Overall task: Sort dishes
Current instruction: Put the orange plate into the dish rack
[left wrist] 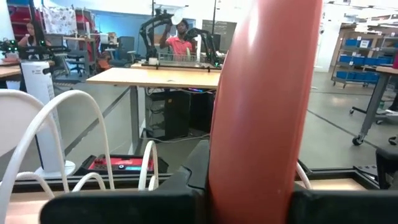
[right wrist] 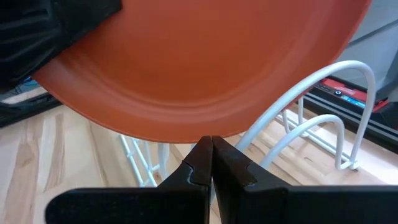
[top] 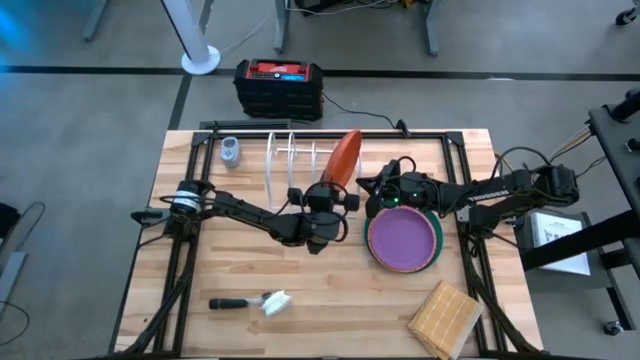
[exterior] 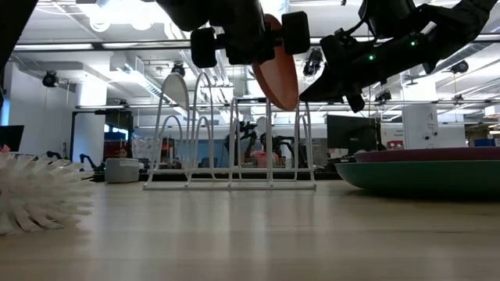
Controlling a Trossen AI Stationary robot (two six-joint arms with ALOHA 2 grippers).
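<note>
A wooden bench (top: 250, 260) seen from above, with two dark robot arms reaching toward its middle. The left gripper (top: 325, 195) holds an orange plate (top: 343, 158) on edge, its jaws clamped on the plate's rim, lifted over the right end of a white wire rack (top: 290, 160) at the back of the bench. From table height the orange plate hangs tilted above the rack's loops, not yet seated between them. The right gripper (top: 385, 187) hovers just beside the plate, above the back edge of a purple plate (top: 403, 240) that lies flat on a larger teal-green plate (top: 437, 232); its jaws are pressed together and hold nothing. A dish brush (top: 262, 301) lies near the front of the bench, and a square wooden block (top: 446, 318) sits at the front right corner. No speckled plate can be picked out with confidence.

The step in hand appears to be racking the orange plate. The next move likely calls for lining the plate's lower edge up with a gap between loops, then lowering it straight down before releasing.
</note>
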